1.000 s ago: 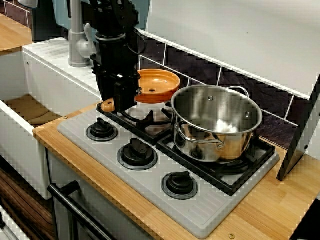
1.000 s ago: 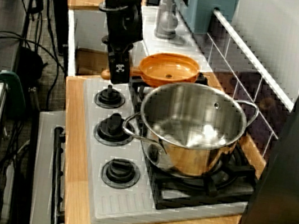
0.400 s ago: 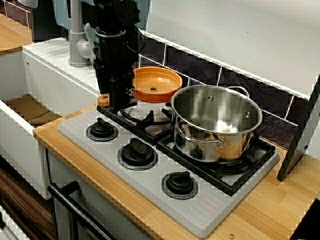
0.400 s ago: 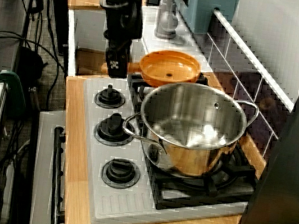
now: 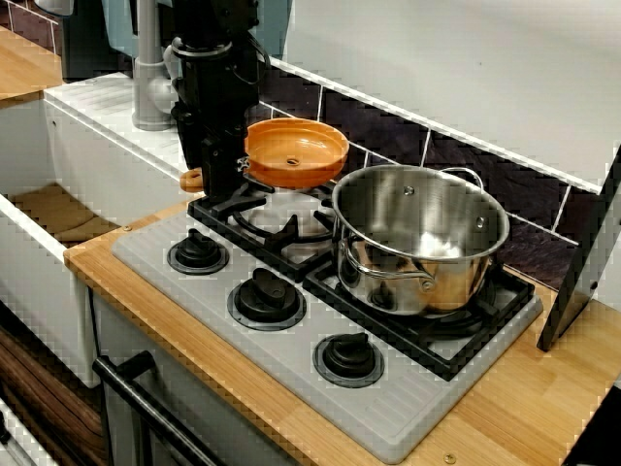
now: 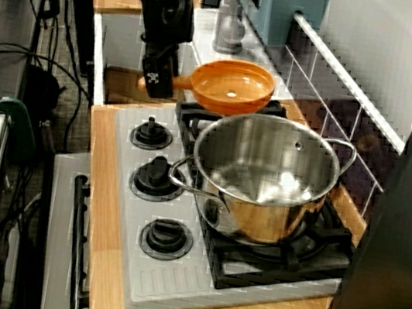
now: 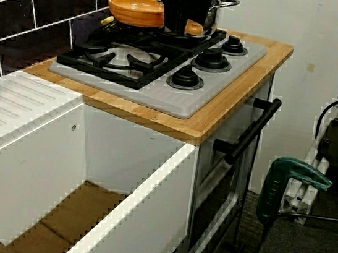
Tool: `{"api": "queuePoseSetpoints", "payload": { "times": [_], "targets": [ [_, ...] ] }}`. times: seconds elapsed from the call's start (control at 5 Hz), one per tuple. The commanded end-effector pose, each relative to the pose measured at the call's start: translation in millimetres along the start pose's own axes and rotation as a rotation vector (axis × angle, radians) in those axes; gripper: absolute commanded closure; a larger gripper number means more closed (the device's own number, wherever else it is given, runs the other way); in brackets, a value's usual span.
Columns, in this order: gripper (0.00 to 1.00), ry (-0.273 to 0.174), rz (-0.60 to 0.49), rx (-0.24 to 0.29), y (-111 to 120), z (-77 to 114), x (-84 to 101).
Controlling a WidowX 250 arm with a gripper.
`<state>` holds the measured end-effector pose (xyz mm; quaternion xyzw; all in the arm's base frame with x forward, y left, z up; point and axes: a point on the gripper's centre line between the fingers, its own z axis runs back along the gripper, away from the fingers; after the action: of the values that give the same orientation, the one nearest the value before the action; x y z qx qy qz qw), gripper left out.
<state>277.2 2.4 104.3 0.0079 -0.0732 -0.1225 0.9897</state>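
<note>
Orange pan (image 5: pixel 296 152) held level by its handle (image 5: pixel 191 180), gripper (image 5: pixel 219 178) clamped on it, clear of the grate (image 5: pixel 262 218) at the stove's (image 5: pixel 388 427) back corner.

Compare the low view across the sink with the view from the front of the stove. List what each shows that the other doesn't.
Only the view across the sink shows a green clamp near the floor and the front of the oven door. Only the front view shows the inside of the steel pot, the grey tap and a dark panel leaning at the right. Both show the gripper shut on the handle of the orange pan, holding it clear of the black grate, and the three knobs.
</note>
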Motion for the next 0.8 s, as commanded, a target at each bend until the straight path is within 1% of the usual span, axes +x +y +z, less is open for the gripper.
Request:
{"api": "queuePoseSetpoints", "payload": {
  "times": [0.0,0.2,0.4,0.6],
  "targets": [
    [1.0,-0.088,-0.005,0.046,2.5,27.2,10.6],
    [1.0,-0.098,-0.018,0.085,-4.1,31.2,10.2],
    [1.0,-0.111,-0.028,0.137,-10.9,32.2,12.0],
    [1.0,-0.116,-0.04,0.171,-15.3,32.5,14.9]
  ]
}}
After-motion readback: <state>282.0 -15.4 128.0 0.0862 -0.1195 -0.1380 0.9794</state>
